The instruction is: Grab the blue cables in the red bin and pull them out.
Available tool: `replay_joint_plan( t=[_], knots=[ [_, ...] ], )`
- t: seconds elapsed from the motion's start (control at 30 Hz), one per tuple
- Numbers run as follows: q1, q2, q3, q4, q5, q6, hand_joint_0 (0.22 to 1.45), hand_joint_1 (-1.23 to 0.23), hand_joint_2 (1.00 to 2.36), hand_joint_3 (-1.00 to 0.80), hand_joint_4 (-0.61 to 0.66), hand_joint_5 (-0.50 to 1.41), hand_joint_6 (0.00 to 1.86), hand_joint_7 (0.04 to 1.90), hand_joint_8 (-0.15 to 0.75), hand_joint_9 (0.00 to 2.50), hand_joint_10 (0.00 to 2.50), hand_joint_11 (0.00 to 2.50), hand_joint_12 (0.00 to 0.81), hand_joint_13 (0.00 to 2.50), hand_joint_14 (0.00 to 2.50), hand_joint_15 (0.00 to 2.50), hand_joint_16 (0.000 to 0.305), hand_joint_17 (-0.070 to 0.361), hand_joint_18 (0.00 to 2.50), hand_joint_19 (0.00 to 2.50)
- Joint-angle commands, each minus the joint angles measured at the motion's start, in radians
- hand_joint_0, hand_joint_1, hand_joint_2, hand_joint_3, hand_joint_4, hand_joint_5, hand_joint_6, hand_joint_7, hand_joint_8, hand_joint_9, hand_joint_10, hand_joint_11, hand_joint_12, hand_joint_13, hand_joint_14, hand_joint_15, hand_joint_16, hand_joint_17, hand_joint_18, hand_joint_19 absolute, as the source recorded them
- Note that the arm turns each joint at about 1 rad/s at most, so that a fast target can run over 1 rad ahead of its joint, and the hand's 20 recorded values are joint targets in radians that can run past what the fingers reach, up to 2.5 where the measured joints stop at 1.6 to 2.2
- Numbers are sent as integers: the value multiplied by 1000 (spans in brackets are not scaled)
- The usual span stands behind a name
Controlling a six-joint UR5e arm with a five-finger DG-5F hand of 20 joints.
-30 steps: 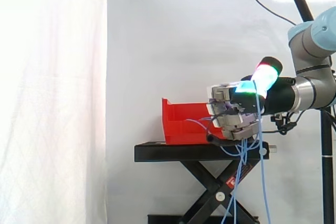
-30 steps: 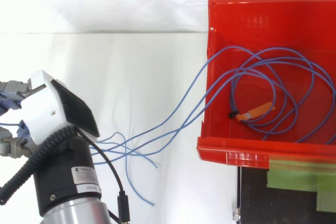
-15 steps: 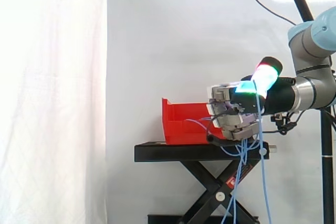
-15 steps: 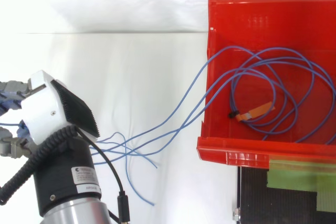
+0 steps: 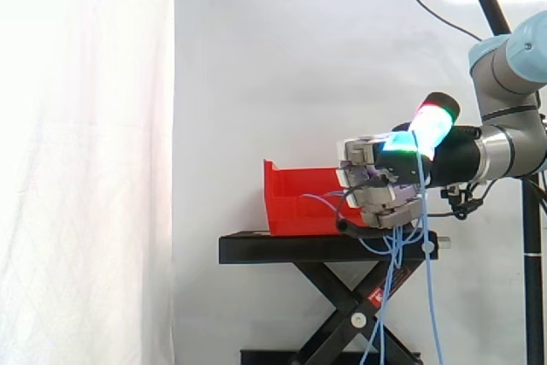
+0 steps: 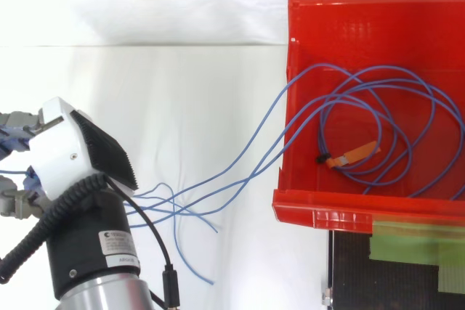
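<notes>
The blue cables (image 6: 256, 167) lie partly coiled in loops on the floor of the red bin (image 6: 327, 217), and several strands climb over the bin's wall on the side nearest the hand (image 5: 380, 194) and run out to it. In the side view the hand sits just beside that end of the bin, at about rim height, with its fingers spread apart, so it is not clamped on the cables. From the hand the loose ends droop well below the bin, past the edge of the black desk (image 5: 325, 248) that carries it. One glowing pad (image 5: 427, 130), green and cyan with a red tip, sticks up above the spread fingers. In the top view the hand (image 6: 62, 147) is well apart from the bin, and the strands span the gap in shallow curves, some ends fanning out loosely near the wrist. Inside the bin a small orange tag (image 6: 356, 153) sits on the cables near the middle of the loops. A strip of green tape (image 6: 414, 241) lies on the desk just outside the bin's near wall. A white curtain (image 5: 85, 160) hangs to the left of the bin in the side view.
</notes>
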Motion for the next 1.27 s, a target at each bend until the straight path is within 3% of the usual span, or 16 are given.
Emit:
replay_joint_plan(
  t=[0.0, 1.23],
  knots=[
    [-1, 0, 0, 1, 0, 0, 877, -919, 1000, -1000, 9, 1151, 228, 963, 212, 1058, 25, 764, 249, 1118, 2500, 1105, 30, 69, 1481, 2003],
    [0, 0, 0, 1, 0, 0, 877, -920, 1000, -1000, 17, 1151, 228, 963, 218, 1049, 27, 823, 244, 1118, 2500, 1089, 30, 68, 1477, 1992]
  ],
)
